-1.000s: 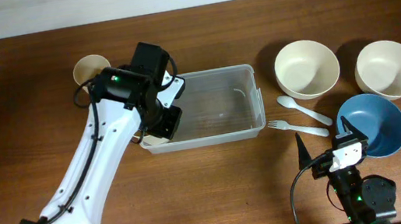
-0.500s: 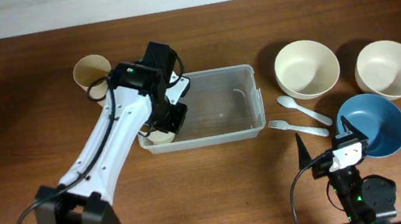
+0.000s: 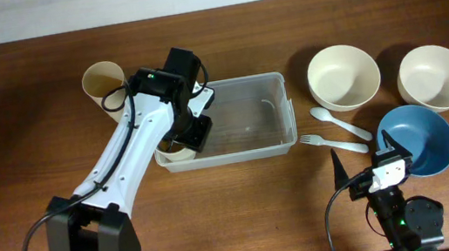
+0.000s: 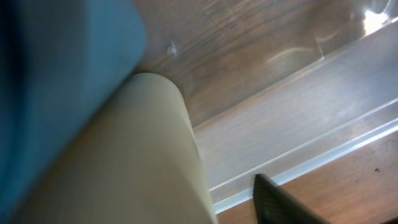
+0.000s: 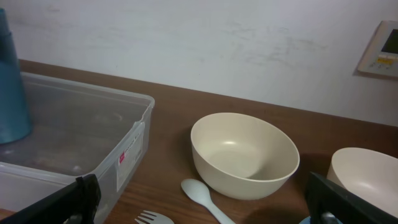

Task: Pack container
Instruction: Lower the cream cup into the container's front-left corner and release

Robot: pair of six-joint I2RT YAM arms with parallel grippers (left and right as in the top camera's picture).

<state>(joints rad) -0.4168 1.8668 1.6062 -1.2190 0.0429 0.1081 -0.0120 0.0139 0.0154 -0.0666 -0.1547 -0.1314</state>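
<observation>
The clear container (image 3: 241, 116) lies at mid-table. My left gripper (image 3: 185, 142) reaches down into its left end, where a cream cup (image 3: 177, 153) stands. In the left wrist view this cream cup (image 4: 124, 162) fills the foreground with a blue cup (image 4: 62, 68) beside it. One dark fingertip (image 4: 277, 202) stands apart from the cup's side, over the container's wall (image 4: 311, 143); the jaws are open. The other finger is hidden. My right gripper (image 3: 366, 164) rests open near the front edge, holding nothing. From the right wrist the container (image 5: 81, 124) and the blue cup (image 5: 11, 87) show.
Another cream cup (image 3: 103, 78) stands left of the container. Two cream bowls (image 3: 343, 76) (image 3: 435, 76) and a blue bowl (image 3: 424, 137) sit on the right. A pale spoon (image 3: 339, 123) and fork (image 3: 333, 143) lie between them and the container.
The left arm shifted slightly over the container's left end, and its jaws opened off the cream cup, which now stands in the container. The right arm has not moved.
</observation>
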